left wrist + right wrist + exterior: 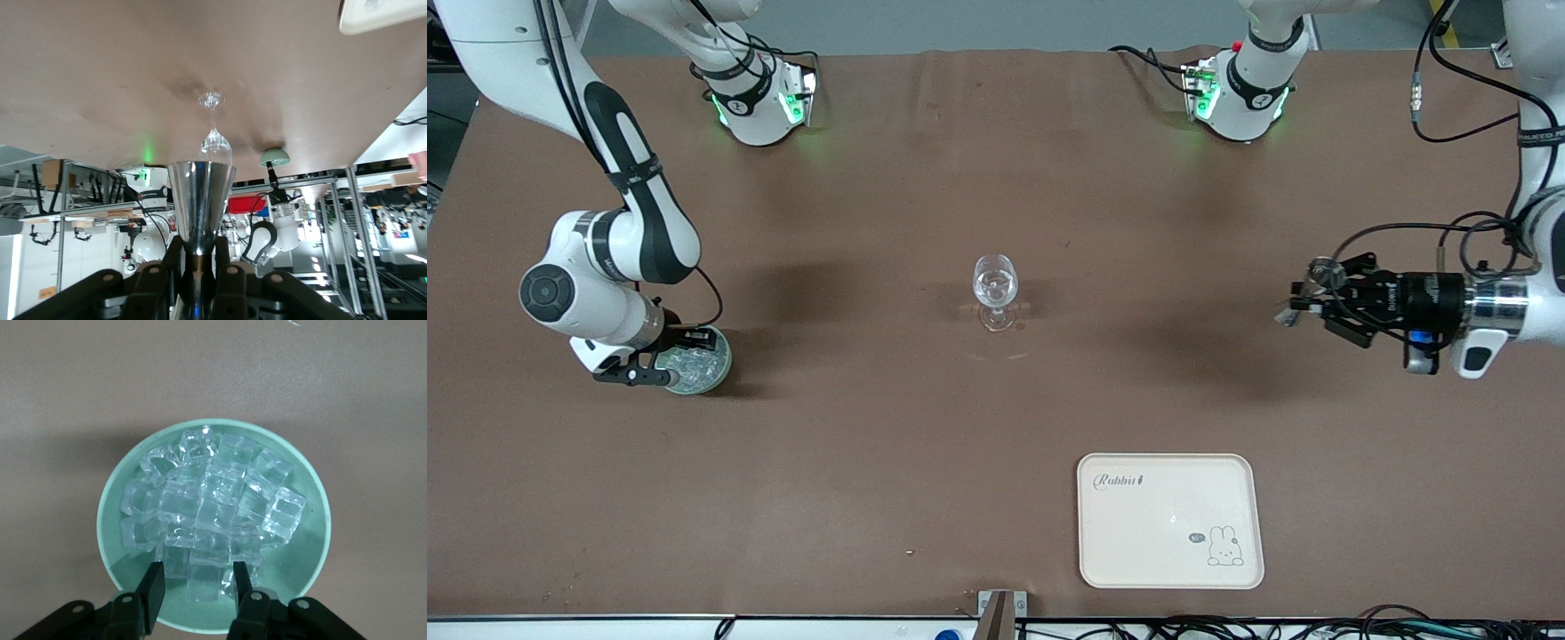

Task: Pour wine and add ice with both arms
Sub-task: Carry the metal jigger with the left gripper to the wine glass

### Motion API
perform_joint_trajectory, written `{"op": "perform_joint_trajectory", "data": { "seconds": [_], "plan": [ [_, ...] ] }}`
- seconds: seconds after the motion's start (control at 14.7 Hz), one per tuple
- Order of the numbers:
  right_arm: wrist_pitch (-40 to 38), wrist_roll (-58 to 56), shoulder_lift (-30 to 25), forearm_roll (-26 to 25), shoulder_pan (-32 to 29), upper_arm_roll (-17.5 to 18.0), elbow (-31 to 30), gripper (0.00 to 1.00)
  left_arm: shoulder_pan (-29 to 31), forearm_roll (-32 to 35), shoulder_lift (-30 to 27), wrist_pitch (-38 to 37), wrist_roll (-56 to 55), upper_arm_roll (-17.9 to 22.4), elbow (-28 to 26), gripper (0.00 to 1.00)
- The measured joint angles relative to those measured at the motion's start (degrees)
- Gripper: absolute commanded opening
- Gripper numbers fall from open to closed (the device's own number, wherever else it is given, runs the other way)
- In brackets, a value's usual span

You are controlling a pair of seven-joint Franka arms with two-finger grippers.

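The right gripper (197, 587) hangs low over the green bowl (313, 540) at the right arm's end of the table. Its fingers stand partly apart with several ice cubes between them; whether they pinch any cannot be told. The ice (213, 507) lies heaped in that bowl, judged as the supply for the glass.

The left gripper (197, 267) is clamped on a metal measuring cup (200, 200), held tipped above the table at the left arm's end. The wine glass (995, 289) stands upright mid-table, between both arms, reachable by each. A cream tray (1170, 569) lies nearer the front camera.

Only the right wrist view shows single cubes. Only the left wrist view shows the cup's flared shape. Only the front view shows the tray's rabbit print.
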Motion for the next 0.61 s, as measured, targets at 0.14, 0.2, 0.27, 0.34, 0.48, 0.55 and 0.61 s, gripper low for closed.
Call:
{"op": "perform_joint_trajectory", "data": {
  "seconds": [0.14,0.2,0.27,0.34,0.48,0.55,0.61],
  "plan": [
    [0.3,0.0,0.2,0.0,0.0,0.0,-0.3,0.45,0.1,2.2,-0.9,2.5,-1.8,-5.2,0.0,0.01],
    [0.4,0.0,0.4,0.0,0.0,0.0,-0.3,0.42,0.2,2.9,-1.1,4.4,-2.7,-8.0,0.0,0.01],
    [0.4,0.0,0.6,0.0,0.0,0.0,-0.3,0.36,0.2,3.1,-1.1,6.5,-3.9,-10.8,0.0,0.01],
    [0.5,0.0,0.6,0.0,0.1,0.1,-0.3,0.3,0.2,3.2,-1.2,8.8,-5.6,-13.4,0.0,0.01],
    [0.5,0.0,0.6,0.0,0.1,0.0,-0.3,0.21,0.1,3.4,-1.3,14.4,-10.7,-18.8,-0.1,0.01],
    [0.5,0.0,0.7,0.0,0.1,0.0,-0.3,0.2,0.1,3.6,-1.3,17.9,-13.3,-21.6,-0.3,0.01],
    [0.5,0.0,0.7,0.0,0.1,0.0,-0.3,0.18,0.0,3.9,-1.3,21.4,-15.5,-24.2,-0.8,0.01]
  ]
}}
